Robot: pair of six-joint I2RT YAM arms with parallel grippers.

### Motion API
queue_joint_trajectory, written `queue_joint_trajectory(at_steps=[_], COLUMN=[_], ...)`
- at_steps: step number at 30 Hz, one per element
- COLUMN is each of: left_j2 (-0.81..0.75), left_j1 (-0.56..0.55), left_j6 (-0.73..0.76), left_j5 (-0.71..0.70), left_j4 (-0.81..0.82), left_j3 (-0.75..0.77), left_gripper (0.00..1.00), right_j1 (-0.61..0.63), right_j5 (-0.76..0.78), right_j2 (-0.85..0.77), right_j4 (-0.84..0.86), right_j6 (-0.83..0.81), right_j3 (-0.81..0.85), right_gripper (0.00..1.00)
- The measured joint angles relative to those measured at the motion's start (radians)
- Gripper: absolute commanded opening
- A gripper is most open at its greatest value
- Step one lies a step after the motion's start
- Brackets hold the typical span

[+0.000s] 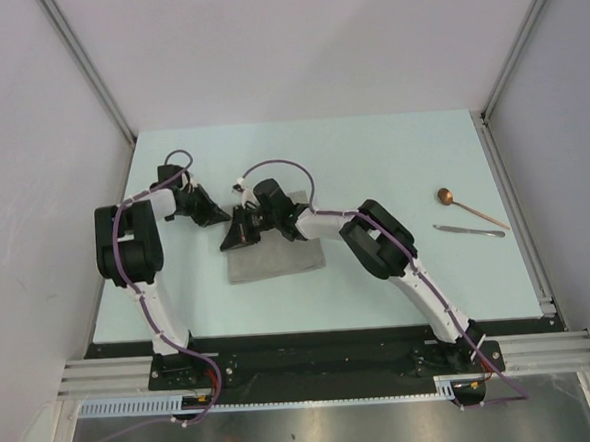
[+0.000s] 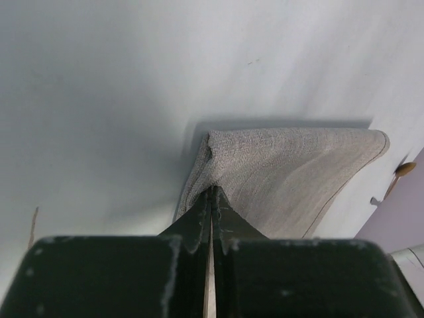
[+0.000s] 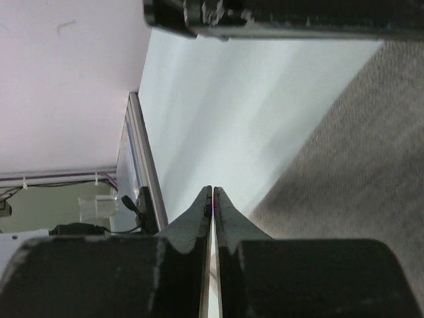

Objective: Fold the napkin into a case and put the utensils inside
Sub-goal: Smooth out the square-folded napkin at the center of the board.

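The grey-beige napkin (image 1: pixel 277 259) lies folded into a flat rectangle at mid-table; no separate case shows. My left gripper (image 1: pixel 221 216) is at its far left corner. In the left wrist view the jaws are shut on the napkin's (image 2: pixel 291 175) left edge, and the cloth rises to a fold. My right gripper (image 1: pixel 242 231) is beside it, also at the napkin's left end. Its jaws are shut, and nothing shows between them; the napkin (image 3: pixel 358 172) lies just to their right. The copper spoon (image 1: pixel 472 207) and the thin silvery piece (image 1: pixel 469 231) lie at the right, far from both grippers.
The two wrists crowd together over the napkin's left end. A metal rail (image 1: pixel 515 208) runs along the table's right edge, close to the utensils. The spoon's bowl (image 2: pixel 404 169) shows at the right edge of the left wrist view.
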Motion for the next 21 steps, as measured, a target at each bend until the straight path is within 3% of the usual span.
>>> queue_joint_trajectory(at_steps=[8,21], left_j2=[0.024,0.031], left_j1=[0.003,0.005], left_j6=[0.016,0.023], left_j5=[0.011,0.014], left_j4=[-0.048,-0.061], left_j3=[0.039,0.050], left_gripper=[0.00,0.00], right_j1=[0.010,0.052], right_j5=[0.006,-0.021], right_j2=[0.100,0.049], right_j4=[-0.006,0.128], right_j6=[-0.001,0.049], right_j3=[0.087,-0.079], right_gripper=[0.06,0.07])
